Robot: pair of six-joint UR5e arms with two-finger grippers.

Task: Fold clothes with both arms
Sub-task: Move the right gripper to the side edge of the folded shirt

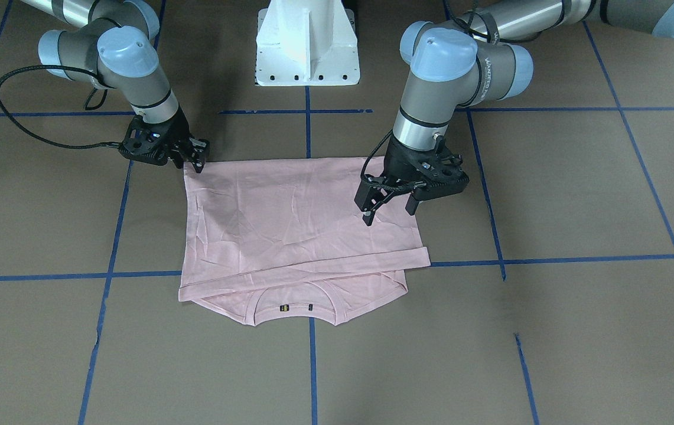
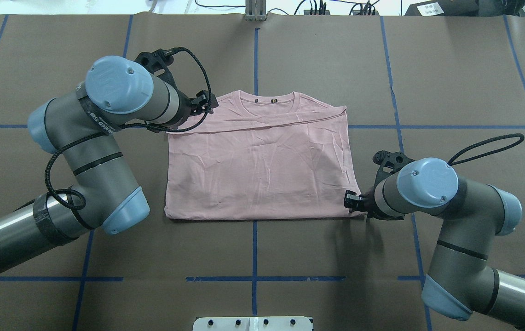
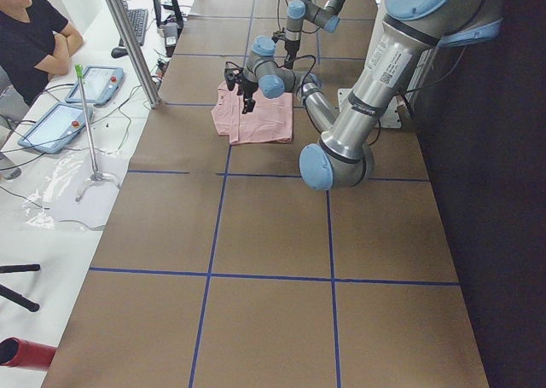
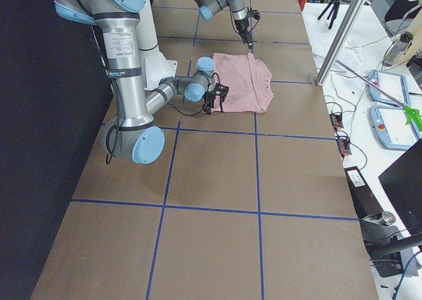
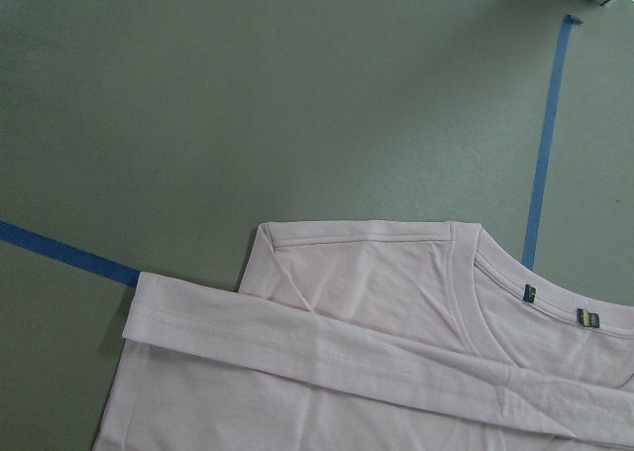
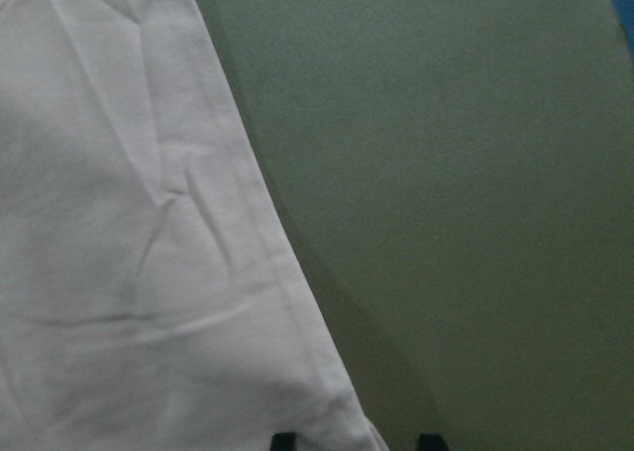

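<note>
The overhead camera is looking down from 6 o'clock, the front one facing back from 12; side cameras are watching distantly from 9 and 3; wrist cameras are peering closely. All are sharing the pale pink T-shirt [image 2: 257, 170].

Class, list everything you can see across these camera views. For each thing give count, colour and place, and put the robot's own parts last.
T-shirt: one, pale pink, folded flat at the table's centre, collar away from the robot.
table: one, brown with blue tape lines, under everything.
pedestal base: one, white, between the arms.
person: one, dark top, seated beside the table.
pendants: two, grey-blue, on the white bench near the person.
left arm, right arm: two, grey with light-blue caps, either side of the T-shirt.
left end effector: black, open, above the T-shirt's left side.
right end effector: black, open, at its near right corner.
</note>
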